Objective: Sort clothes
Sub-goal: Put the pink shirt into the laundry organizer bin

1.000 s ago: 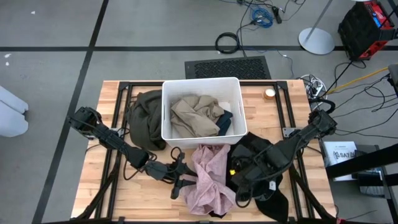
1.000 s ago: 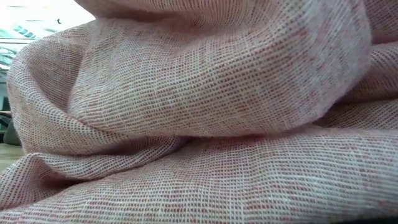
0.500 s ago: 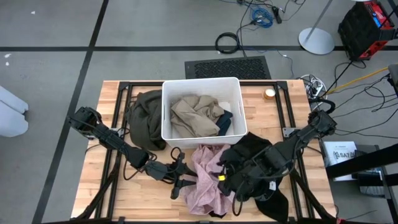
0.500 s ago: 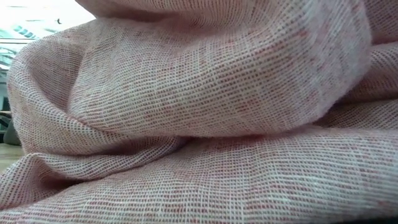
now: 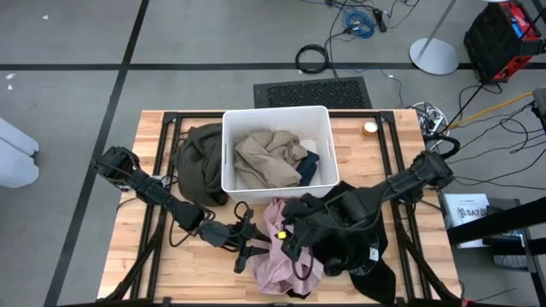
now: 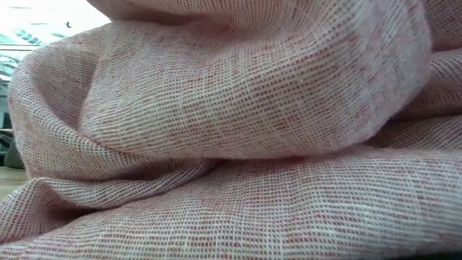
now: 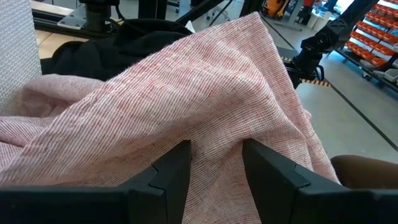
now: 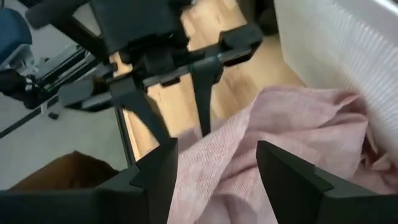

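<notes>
A: Where's the bin (image 5: 277,119)?
B: Back centre of the table (image 5: 153,256). Two garments inside: a big one (image 5: 266,159) on the left, a small one (image 5: 309,165) tucked at its right wall.
A: Outside it?
B: One heap (image 5: 200,162) against the bin's left wall. Another garment (image 5: 286,256) lies in front of the bin, with the last one (image 5: 358,234) just right of it, overlapping its edge.
A: Arms?
B: Left gripper (image 5: 249,250) at that front garment's left edge, fingers either side of a fold (image 7: 214,140). Right gripper (image 5: 286,241) over the same garment, reaching from the right.
</notes>
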You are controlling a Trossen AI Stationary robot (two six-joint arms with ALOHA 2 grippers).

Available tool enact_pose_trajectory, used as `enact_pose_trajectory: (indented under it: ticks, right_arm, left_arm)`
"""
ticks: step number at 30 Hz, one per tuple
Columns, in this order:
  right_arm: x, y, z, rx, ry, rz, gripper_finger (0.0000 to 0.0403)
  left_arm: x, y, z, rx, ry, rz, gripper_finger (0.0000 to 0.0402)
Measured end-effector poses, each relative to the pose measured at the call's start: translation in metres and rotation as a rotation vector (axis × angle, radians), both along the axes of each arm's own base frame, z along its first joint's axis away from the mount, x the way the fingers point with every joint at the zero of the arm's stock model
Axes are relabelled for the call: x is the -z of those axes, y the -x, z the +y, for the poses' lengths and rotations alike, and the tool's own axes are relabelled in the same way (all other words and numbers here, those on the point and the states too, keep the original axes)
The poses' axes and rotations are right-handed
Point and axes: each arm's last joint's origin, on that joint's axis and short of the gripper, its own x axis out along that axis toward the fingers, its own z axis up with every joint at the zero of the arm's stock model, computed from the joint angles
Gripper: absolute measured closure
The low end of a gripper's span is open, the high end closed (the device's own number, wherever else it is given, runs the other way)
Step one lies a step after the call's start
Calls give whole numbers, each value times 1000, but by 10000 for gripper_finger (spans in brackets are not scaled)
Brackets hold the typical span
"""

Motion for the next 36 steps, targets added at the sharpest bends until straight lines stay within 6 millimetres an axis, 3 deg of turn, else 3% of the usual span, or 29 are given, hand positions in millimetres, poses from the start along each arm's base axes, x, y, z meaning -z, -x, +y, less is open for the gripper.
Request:
enact_pose_trajectory:
  ticks: [12, 18, 24, 30, 36]
  right_arm:
    - [0, -7, -15, -68, 111, -2, 197]
    - [0, -8, -20, 14, 37, 1, 193]
    - [2, -10, -33, 177, -160, 52, 137]
    - [9, -3, -38, 229, -185, 162, 73]
    - [19, -8, -21, 277, -253, 162, 53]
  left_arm:
    - [0, 0, 0, 1, -5, 2, 246]
    - [1, 0, 0, 1, -9, 9, 246]
    - [1, 0, 1, 5, -27, 4, 246]
    - [1, 0, 1, 5, -27, 4, 246]
    - [1, 0, 1, 3, -27, 3, 246]
